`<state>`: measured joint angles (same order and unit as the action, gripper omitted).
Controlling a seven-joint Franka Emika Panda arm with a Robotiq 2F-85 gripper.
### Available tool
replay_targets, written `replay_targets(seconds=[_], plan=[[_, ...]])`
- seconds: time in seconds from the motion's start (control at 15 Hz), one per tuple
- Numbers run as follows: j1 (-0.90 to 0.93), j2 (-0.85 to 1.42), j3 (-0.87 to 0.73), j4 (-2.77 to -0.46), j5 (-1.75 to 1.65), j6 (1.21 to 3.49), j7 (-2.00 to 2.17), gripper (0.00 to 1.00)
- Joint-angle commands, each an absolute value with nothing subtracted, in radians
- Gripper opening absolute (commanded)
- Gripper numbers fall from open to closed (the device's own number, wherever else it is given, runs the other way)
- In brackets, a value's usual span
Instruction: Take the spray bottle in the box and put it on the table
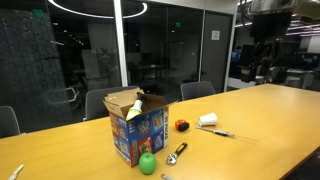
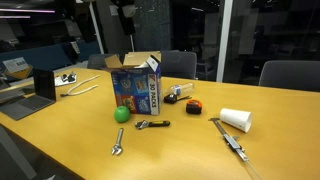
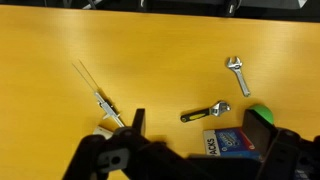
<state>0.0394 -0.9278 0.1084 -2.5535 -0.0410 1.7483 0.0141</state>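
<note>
The box (image 1: 135, 127) stands on the tan table (image 1: 260, 110), brown flaps open at the top and blue printed sides. It shows in both exterior views (image 2: 137, 86), and its blue side is at the bottom of the wrist view (image 3: 235, 144). The spray bottle shows at the open top of the box in the first exterior view. My gripper (image 3: 198, 116) is open and empty, high above the table, its two dark fingers wide apart. The arm (image 1: 264, 35) hangs at the top right of an exterior view, away from the box.
A green ball (image 2: 122, 114) lies beside the box. A black-handled wrench (image 2: 152, 125), a silver wrench (image 2: 118, 148), a white cylinder (image 2: 236, 119), a thin long tool (image 2: 230, 140) and an orange tape measure (image 2: 193, 105) lie on the table. A laptop (image 2: 40, 88) stands at one end. Chairs line the far side.
</note>
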Motion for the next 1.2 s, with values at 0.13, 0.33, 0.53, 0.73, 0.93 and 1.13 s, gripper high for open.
replay_targets(seconds=[0.13,0.33,0.53,0.73,0.93,1.13], plan=[[0.05,-0.93,0.102,-2.538,-0.048,1.746,0.021,1.0],[0.05,-0.931,0.102,-2.537,-0.048,1.746,0.021,1.0],[0.049,-0.928,0.099,-2.539,-0.045,1.75,0.023,1.0],[0.045,-0.89,0.09,-2.524,-0.018,1.778,0.045,1.0],[0.032,-0.809,0.099,-2.477,0.012,1.847,0.099,1.0],[0.032,-0.683,0.116,-2.414,0.065,1.958,0.177,1.0]])
